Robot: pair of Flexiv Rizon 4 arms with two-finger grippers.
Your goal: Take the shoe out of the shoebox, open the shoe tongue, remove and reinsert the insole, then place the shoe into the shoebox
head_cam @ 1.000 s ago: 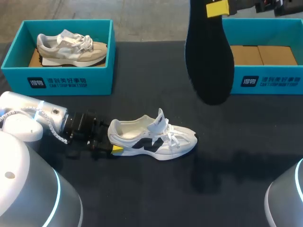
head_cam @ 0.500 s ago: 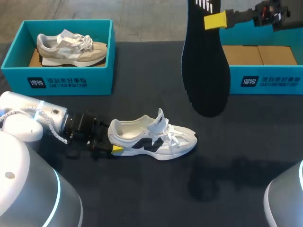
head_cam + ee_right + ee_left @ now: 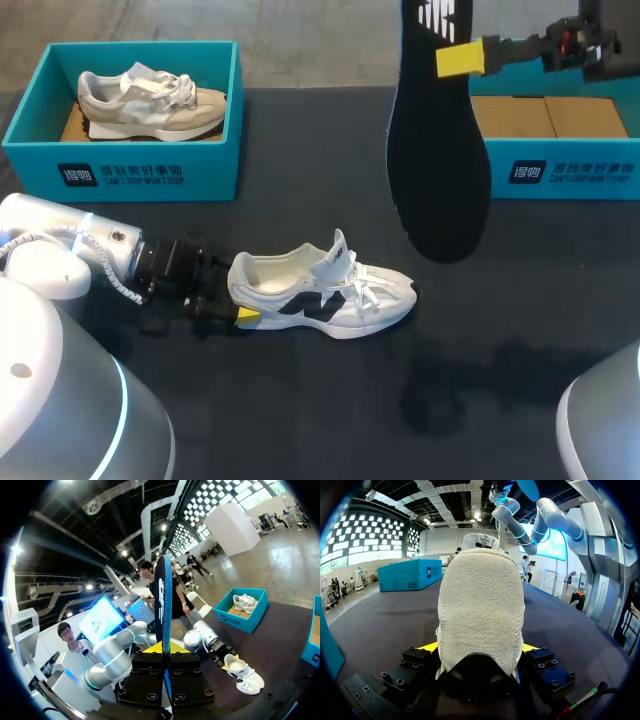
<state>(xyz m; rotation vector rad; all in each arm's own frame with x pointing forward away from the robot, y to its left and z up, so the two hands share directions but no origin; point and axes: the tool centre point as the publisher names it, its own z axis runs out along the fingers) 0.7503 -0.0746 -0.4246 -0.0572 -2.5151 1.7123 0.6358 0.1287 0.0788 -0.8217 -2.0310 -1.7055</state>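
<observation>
A white shoe with black side marks (image 3: pixel 325 290) lies on its sole on the dark table, toe pointing right. My left gripper (image 3: pixel 240 302) is shut on its heel, with a yellow tip on each side of the fuzzy heel (image 3: pixel 481 605) in the left wrist view. High above the table, my right gripper (image 3: pixel 460 58) is shut on a black insole (image 3: pixel 440 160), which hangs lengthwise over the gap between the shoe and the right shoebox. In the right wrist view the insole (image 3: pixel 164 600) stands edge-on between the fingers, with the shoe (image 3: pixel 243 675) far beneath.
A teal shoebox (image 3: pixel 130 175) at the back left holds a beige shoe (image 3: pixel 150 100). A second teal shoebox (image 3: pixel 570 172) at the back right holds brown cardboard inserts. Bare dark table lies in front of and to the right of the white shoe.
The right gripper and the insole have come a little lower and nearer in the head view. The left arm and the white shoe have stayed put.
</observation>
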